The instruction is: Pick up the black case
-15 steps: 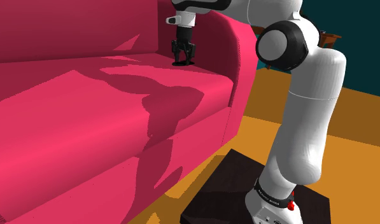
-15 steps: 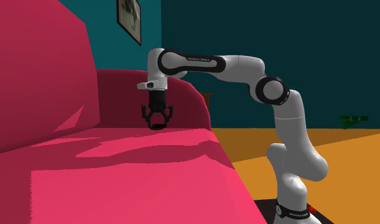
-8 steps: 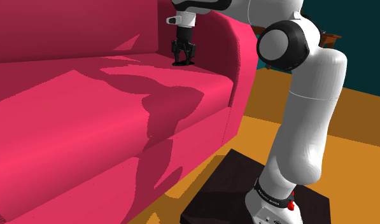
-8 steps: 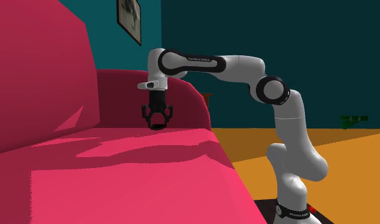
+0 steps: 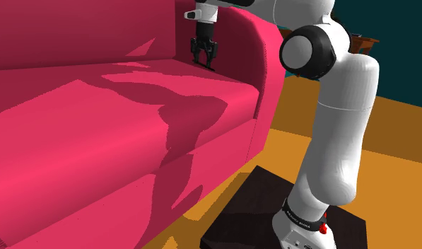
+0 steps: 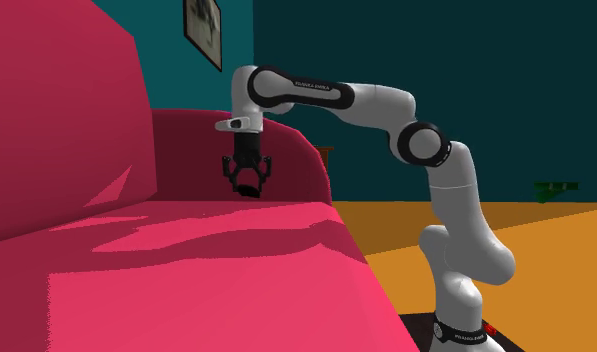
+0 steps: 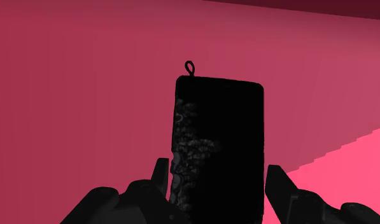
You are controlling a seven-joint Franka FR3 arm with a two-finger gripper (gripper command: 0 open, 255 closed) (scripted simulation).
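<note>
Here we go: my gripper is pinching the black case, fingers clamped on its two long sides, little loop pointing away from me. The grasp looks done. I hang just above the pink sofa, over the seat end next to its armrest (the case seems barely clear of the cushion, by my judgement). What's left: more height off the sofa. The count: one case, one sofa, one arm, two fingers.

Bright even light, hard-edged shadows across the pink sofa seat, black case nearly featureless, crisp edges.
</note>
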